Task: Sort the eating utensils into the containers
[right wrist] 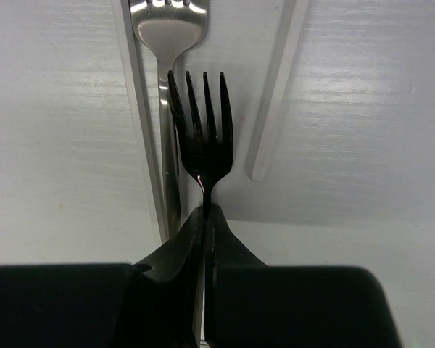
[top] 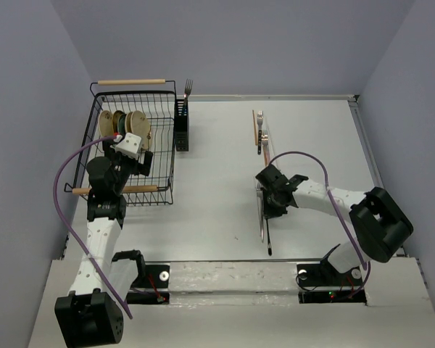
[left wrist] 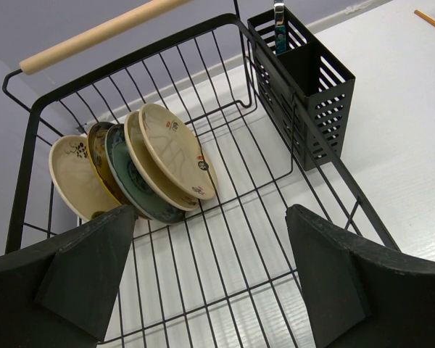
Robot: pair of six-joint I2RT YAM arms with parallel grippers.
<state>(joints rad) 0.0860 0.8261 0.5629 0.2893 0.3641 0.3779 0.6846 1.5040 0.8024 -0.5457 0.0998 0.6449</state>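
Observation:
My right gripper (right wrist: 205,212) is shut on the neck of a dark fork (right wrist: 201,134), tines pointing away, just above the table. In the top view this gripper (top: 270,199) sits mid-table over a row of utensils. A silver fork (right wrist: 167,32) and two pale slim sticks (right wrist: 139,116) lie under it. More utensils lie farther back: brown chopsticks (top: 254,127) and a fork (top: 262,119). One black slotted caddy (top: 181,125) stands beside the rack with a fork (top: 188,87) upright in it; it also shows in the left wrist view (left wrist: 308,87). My left gripper (left wrist: 210,283) is open and empty over the rack.
The big black wire dish rack (top: 163,167) with wooden handles holds several round plates (left wrist: 152,163) standing on edge. A long silver utensil (top: 262,225) lies near the right gripper toward the front edge. Walls enclose the table at the back and on both sides.

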